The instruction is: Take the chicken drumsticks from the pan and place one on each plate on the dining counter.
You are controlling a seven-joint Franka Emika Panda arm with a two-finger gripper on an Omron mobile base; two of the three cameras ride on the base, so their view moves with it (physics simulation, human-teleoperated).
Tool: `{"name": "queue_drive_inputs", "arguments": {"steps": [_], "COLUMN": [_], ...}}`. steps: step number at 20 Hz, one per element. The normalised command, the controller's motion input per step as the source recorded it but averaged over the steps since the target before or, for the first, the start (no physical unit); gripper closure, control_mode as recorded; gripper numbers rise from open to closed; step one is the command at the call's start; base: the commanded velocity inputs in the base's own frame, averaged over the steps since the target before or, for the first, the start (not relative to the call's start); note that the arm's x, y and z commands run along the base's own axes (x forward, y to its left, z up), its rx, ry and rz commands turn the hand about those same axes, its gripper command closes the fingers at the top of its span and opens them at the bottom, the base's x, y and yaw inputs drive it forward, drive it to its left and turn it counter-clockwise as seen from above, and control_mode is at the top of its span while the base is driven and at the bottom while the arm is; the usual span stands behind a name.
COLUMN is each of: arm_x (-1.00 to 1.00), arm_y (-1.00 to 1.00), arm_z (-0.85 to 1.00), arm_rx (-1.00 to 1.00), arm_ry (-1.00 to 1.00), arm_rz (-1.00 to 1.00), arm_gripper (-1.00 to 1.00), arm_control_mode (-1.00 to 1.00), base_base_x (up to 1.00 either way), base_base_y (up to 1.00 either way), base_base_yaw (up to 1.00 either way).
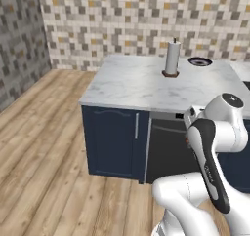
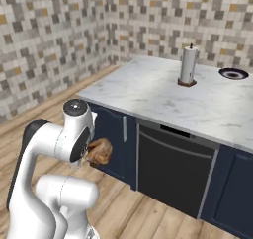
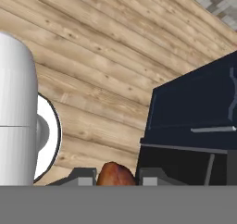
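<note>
Between the fingers [image 3: 115, 177] sits a clamped chicken drumstick [image 3: 115, 174].

**My count of what's in sight**

I count one chicken drumstick [image 3: 115, 174], pinched between my two fingertips [image 3: 83, 177] below the dining counter [image 1: 141, 84]. On that counter I see one plate [image 1: 199, 61], dark-rimmed with a paler ring inside, at the far edge, and one paper towel roll [image 1: 172, 58] standing upright near it. In the counter's navy base I count one cabinet door [image 1: 110, 142] at the left end and one black dishwasher front [image 2: 173, 171] just beside it.
</note>
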Motion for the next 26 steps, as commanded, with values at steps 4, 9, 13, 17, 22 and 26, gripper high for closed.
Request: {"name": "queue_drive_inputs", "arguments": {"steps": [4,9,13,17,22,26], "arm_x": [0.00,0.00,0.00,0.00,0.00,0.00], "arm_y": [0.00,0.00,0.00,0.00,0.00,0.00], "arm_z": [0.00,0.00,0.00,0.00,0.00,0.00], "arm_rx": [0.00,0.00,0.00,0.00,0.00,0.00], "arm_ry": [0.00,0.00,0.00,0.00,0.00,0.00], "arm_rz": [0.00,0.00,0.00,0.00,0.00,0.00], "arm_gripper": [1.00,1.00,1.00,1.00,1.00,1.00], "arm_control_mode": [1.00,1.00,1.00,1.00,1.00,1.00], "base_base_x": [0.18,0.17,0.25,0.41,0.45,0.48], "base_base_y": [0.97,0.98,0.98,0.92,0.91,0.90], "base_base_yaw": [-0.31,-0.29,-0.30,-0.34,-0.34,-0.34]}}
